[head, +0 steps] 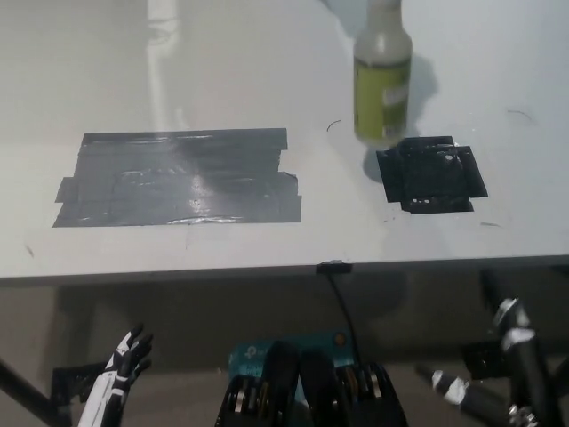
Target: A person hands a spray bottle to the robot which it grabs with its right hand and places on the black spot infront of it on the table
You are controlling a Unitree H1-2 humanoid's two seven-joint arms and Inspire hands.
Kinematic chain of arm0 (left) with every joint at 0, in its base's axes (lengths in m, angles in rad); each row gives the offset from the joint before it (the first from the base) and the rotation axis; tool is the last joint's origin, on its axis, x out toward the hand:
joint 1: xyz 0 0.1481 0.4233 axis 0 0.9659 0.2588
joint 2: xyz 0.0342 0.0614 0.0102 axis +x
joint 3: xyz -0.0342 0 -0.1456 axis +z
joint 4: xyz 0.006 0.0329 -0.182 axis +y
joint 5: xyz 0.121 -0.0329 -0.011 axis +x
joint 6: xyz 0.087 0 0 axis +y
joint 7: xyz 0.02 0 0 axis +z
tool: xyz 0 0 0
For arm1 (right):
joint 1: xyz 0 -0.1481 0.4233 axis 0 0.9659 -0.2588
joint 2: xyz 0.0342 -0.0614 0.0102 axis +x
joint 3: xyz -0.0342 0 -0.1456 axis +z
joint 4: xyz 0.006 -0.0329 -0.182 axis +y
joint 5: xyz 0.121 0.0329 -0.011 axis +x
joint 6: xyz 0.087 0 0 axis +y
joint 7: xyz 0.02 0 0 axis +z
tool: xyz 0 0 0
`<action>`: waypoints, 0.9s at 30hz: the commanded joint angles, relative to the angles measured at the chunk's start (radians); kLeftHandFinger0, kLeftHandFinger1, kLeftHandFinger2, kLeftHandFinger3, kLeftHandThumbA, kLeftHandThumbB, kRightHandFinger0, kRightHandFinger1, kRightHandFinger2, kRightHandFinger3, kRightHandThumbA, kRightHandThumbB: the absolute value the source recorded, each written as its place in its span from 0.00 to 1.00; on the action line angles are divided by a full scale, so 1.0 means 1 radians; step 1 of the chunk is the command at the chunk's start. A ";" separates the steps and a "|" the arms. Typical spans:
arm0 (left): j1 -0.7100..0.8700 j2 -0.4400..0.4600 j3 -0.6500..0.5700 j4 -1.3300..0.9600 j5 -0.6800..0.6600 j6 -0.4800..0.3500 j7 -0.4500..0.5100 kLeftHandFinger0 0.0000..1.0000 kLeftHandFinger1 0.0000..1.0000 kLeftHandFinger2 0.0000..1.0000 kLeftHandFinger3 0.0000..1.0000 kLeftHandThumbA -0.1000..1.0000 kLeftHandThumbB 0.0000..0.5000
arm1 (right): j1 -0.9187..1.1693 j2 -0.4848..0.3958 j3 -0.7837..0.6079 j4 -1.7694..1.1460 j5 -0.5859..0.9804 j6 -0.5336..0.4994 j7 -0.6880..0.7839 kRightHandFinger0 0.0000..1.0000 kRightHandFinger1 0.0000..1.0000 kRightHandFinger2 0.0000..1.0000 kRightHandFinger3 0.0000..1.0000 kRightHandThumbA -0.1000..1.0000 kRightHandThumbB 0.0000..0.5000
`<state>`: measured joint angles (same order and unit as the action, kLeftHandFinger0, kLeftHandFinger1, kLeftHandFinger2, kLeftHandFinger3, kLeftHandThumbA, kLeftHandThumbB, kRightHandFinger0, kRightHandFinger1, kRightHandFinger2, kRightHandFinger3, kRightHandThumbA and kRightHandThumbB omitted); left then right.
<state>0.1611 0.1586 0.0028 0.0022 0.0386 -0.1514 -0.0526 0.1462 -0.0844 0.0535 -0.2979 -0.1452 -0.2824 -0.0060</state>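
Spray bottle (383, 84) hovers beyond the black spot (432, 174) — your right arm (520, 356) moves low, hand in view; left hand (120, 369) rests open — a late reach risks a drop.

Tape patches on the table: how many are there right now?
2. A large grey tape patch lies on the table's left side; a small black spot lies to the right, just in front of the spray bottle. None seems hidden.

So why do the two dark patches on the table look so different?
The big tape patch is grey, long and shiny with glare; the small black spot is darker, squarish and dull. The big patch lies on the left with nothing near it; the spray bottle appears just behind the small spot. Both lie flat on the white table.
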 commanded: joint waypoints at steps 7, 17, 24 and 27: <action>0.008 0.006 -0.007 -0.031 0.019 -0.053 -0.005 1.00 1.00 1.00 1.00 1.00 0.57 | -0.324 -0.021 -0.103 -0.147 0.067 0.397 0.021 1.00 1.00 1.00 1.00 1.00 0.87; 0.008 0.007 -0.004 -0.035 0.012 -0.047 -0.010 1.00 1.00 1.00 1.00 1.00 0.58 | -0.636 -0.027 -0.122 0.163 0.081 0.503 0.024 1.00 1.00 1.00 1.00 1.00 0.91; 0.006 0.005 -0.008 -0.040 0.016 -0.042 -0.012 1.00 1.00 1.00 1.00 1.00 0.58 | -0.804 -0.009 -0.105 0.321 0.091 0.577 0.028 1.00 1.00 1.00 1.00 1.00 0.88; 0.002 0.007 -0.010 -0.042 0.018 -0.039 -0.014 1.00 1.00 1.00 1.00 1.00 0.57 | -0.857 0.001 -0.104 0.379 0.092 0.580 0.021 1.00 1.00 1.00 1.00 1.00 0.89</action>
<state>0.1668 0.1558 0.0015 0.0017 0.0528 -0.1573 -0.0534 -0.6188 -0.0953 -0.0541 0.0437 -0.0759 0.2438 0.0118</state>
